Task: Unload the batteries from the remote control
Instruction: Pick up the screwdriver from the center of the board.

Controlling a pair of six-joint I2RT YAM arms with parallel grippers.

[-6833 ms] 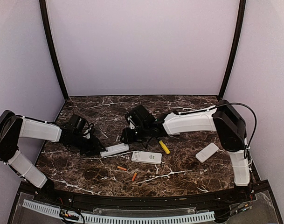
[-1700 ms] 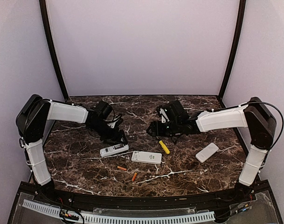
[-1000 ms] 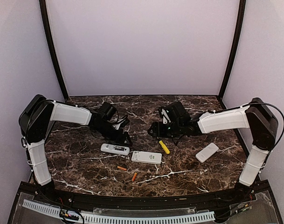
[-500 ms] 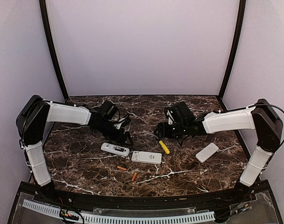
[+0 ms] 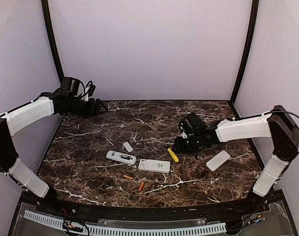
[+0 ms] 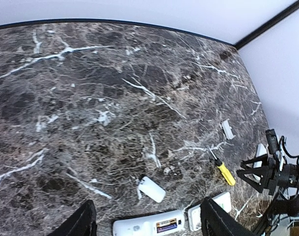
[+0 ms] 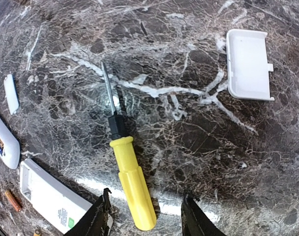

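The white remote control lies with its compartment open, and a battery sits inside. Its small white cover lies just behind it. Two orange batteries lie loose near the front; the right wrist view catches one battery. My left gripper hangs open and empty, high at the back left; in its own view the left gripper looks down on the remote. My right gripper is low and open, and in its own view the right gripper has the yellow screwdriver handle between its fingers.
A second white remote lies right of the open one. The yellow screwdriver lies beside it. A white slab rests to the right. Another white cover lies behind the screwdriver. Walls close in the back and sides.
My left arm has lifted off the remote and swung up to the back left; a small white cover now lies behind the remote. The right gripper moved right over the screwdriver.
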